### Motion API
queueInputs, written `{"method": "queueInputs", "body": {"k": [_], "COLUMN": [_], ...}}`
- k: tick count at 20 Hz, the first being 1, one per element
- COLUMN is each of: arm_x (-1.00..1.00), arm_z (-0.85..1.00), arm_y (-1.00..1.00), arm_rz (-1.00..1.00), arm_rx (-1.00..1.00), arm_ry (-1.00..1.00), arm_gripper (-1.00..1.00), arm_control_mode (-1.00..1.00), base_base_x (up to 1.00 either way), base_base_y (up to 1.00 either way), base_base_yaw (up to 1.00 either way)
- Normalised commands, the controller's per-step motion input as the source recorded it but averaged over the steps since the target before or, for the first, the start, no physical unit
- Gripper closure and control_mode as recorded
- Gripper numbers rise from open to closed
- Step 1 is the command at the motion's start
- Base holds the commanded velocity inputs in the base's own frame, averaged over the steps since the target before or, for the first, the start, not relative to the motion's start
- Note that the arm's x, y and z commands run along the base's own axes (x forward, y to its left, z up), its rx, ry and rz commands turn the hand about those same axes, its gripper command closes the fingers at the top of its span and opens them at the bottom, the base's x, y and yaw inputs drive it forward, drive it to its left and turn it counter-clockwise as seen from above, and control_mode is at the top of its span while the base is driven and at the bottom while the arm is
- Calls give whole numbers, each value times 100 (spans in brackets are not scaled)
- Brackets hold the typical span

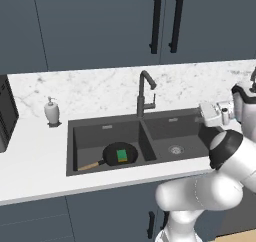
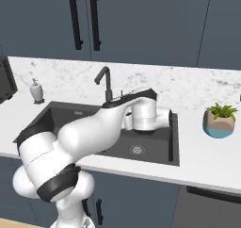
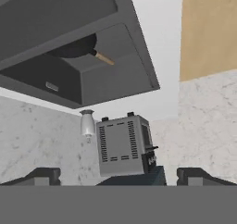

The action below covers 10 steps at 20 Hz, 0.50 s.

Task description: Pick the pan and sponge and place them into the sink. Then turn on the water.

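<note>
The black pan (image 1: pixel 120 154) lies on the floor of the left basin of the dark grey sink (image 1: pixel 161 127), its wooden handle pointing to the front left. On the pan rests the green and yellow sponge (image 1: pixel 122 155). My gripper (image 1: pixel 210 114) hovers over the sink's right end, above the counter and well right of the pan. In the rolled hand view the pan (image 3: pixel 74 47) and sink (image 3: pixel 111 82) appear at the top, and the gripper (image 3: pixel 119 177) is open with nothing between its fingertips (image 3: pixel 44 177). I see no water at the faucet (image 1: pixel 145 93).
A white soap dispenser (image 1: pixel 52 111) stands left of the sink on the marble counter. A dark appliance (image 1: pixel 6 113) sits at the far left. A potted plant (image 2: pixel 220 121) stands on the counter right of the sink. Dark cabinets hang above.
</note>
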Motion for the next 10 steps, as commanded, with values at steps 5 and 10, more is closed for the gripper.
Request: {"method": "queueInputs", "body": {"k": [5,10], "arm_x": [50,39], "arm_z": [0,0], "arm_y": [39,8], "arm_rz": [0,0], "arm_rx": [4,9], "arm_ry": [0,-2], "arm_gripper": [-100,-100], "arm_control_mode": [-100,-100], "base_base_x": [0,0], "base_base_y": [0,0], "base_base_yaw": [0,0]}}
